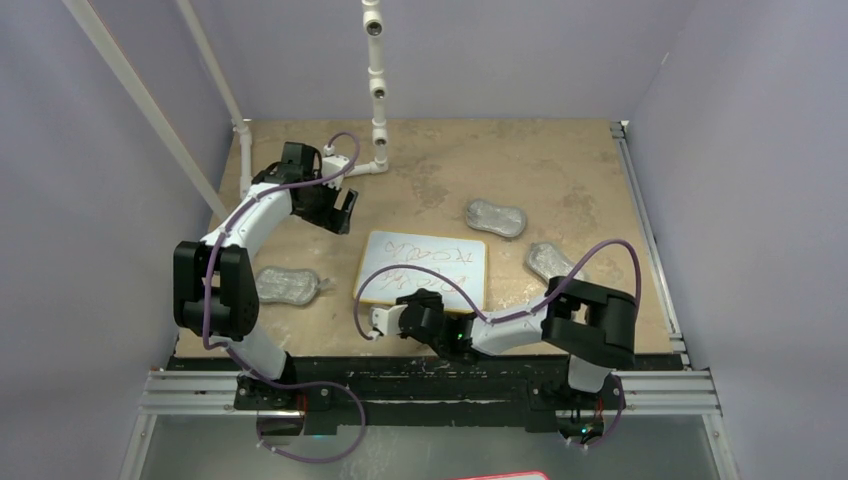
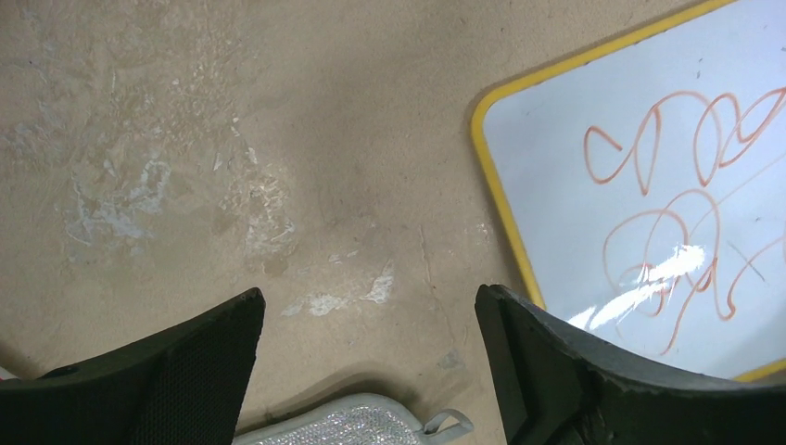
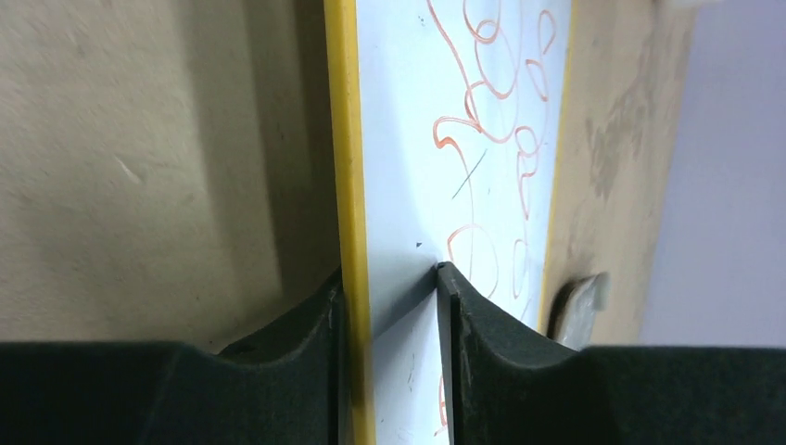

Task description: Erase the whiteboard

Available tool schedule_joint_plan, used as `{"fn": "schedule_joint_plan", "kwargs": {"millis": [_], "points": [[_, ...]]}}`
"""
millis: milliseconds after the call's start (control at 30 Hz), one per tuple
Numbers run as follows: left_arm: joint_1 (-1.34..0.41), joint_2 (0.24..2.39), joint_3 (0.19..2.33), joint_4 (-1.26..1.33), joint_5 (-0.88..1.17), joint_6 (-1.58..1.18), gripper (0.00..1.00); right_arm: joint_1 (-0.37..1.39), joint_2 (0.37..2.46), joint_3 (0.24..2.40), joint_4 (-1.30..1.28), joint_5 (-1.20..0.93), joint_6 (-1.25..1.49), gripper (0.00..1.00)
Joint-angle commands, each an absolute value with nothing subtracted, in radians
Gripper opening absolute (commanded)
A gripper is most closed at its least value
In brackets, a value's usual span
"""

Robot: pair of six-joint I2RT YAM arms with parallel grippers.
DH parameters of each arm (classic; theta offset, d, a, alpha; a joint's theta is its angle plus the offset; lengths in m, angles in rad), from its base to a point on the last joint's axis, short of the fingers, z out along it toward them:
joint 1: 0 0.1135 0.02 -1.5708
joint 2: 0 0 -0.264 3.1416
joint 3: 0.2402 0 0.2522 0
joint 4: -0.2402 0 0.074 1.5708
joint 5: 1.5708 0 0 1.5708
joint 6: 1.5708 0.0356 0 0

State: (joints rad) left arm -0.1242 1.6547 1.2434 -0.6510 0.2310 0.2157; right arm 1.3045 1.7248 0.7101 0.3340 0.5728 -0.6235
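The whiteboard (image 1: 425,265), white with a yellow rim and red scribbles, lies in the middle of the table. My right gripper (image 1: 385,312) is at the middle of its near edge. In the right wrist view my right gripper (image 3: 389,278) is partly open around the whiteboard's edge, one finger under the yellow rim and one on the white face. My left gripper (image 1: 343,212) hovers open and empty beyond the board's far left corner. In the left wrist view my left gripper (image 2: 369,298) is over bare table, with the whiteboard (image 2: 649,185) to its right.
Three grey oval pads lie on the table: one left of the board (image 1: 287,286), which also shows in the left wrist view (image 2: 334,426), one behind it (image 1: 497,217) and one to its right (image 1: 553,262). A white pipe stand (image 1: 378,90) rises at the back.
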Motion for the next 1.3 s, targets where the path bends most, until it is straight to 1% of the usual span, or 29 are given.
{"fn": "schedule_joint_plan", "kwargs": {"millis": [0, 100, 133, 167, 200, 333, 400, 533, 600, 700, 767, 833, 867, 900, 967, 1067, 1267], "points": [[-0.129, 1.624, 1.235, -0.631, 0.25, 0.201, 0.86, 1.277, 1.722, 0.683, 0.255, 0.568, -0.481, 0.44], [-0.129, 1.623, 1.235, -0.635, 0.252, 0.205, 0.87, 1.275, 1.701, 0.688, 0.22, 0.564, -0.468, 0.68], [-0.13, 1.621, 1.233, -0.635, 0.254, 0.205, 0.88, 1.275, 1.689, 0.695, 0.203, 0.556, -0.461, 0.86], [-0.13, 1.619, 1.231, -0.636, 0.256, 0.207, 0.88, 1.275, 1.678, 0.708, 0.184, 0.545, -0.448, 0.97], [-0.132, 1.616, 1.228, -0.636, 0.259, 0.206, 0.89, 1.275, 1.662, 0.726, 0.167, 0.539, -0.432, 0.98], [-0.138, 1.601, 1.221, -0.642, 0.266, 0.209, 0.92, 1.265, 1.532, 0.774, 0.153, 0.52, -0.371, 0.99], [-0.139, 1.589, 1.225, -0.648, 0.271, 0.211, 0.94, 1.221, 1.439, 0.82, 0.158, 0.509, -0.309, 0.99], [-0.141, 1.56, 1.238, -0.655, 0.269, 0.205, 0.97, 0.993, 1.346, 0.976, 0.097, 0.354, -0.047, 0.99], [-0.141, 1.552, 1.245, -0.659, 0.272, 0.201, 0.99, 0.886, 1.351, 1.05, 0.048, 0.366, 0.104, 0.99], [-0.143, 1.546, 1.243, -0.653, 0.272, 0.194, 0.99, 0.755, 1.424, 1.163, -0.032, 0.351, 0.2, 0.99], [-0.143, 1.548, 1.238, -0.645, 0.273, 0.19, 0.99, 0.658, 1.532, 1.301, -0.188, 0.32, 0.291, 0.99], [-0.143, 1.545, 1.227, -0.628, 0.278, 0.189, 0.99, 0.572, 1.653, 1.401, -0.323, 0.245, 0.348, 0.99], [-0.143, 1.542, 1.216, -0.619, 0.279, 0.188, 0.99, 0.539, 1.706, 1.441, -0.354, 0.206, 0.373, 0.97], [-0.144, 1.538, 1.21, -0.61, 0.279, 0.187, 0.99, 0.512, 1.75, 1.467, -0.387, 0.166, 0.392, 0.94], [-0.146, 1.532, 1.198, -0.595, 0.279, 0.189, 0.99, 0.49, 1.818, 1.492, -0.424, 0.125, 0.409, 0.86], [-0.15, 1.531, 1.189, -0.586, 0.277, 0.193, 0.99, 0.486, 1.862, 1.497, -0.433, 0.111, 0.415, 0.78], [-0.158, 1.539, 1.175, -0.566, 0.278, 0.189, 0.99, 0.469, 1.917, 1.507, -0.435, 0.11, 0.418, 0.73]]}}
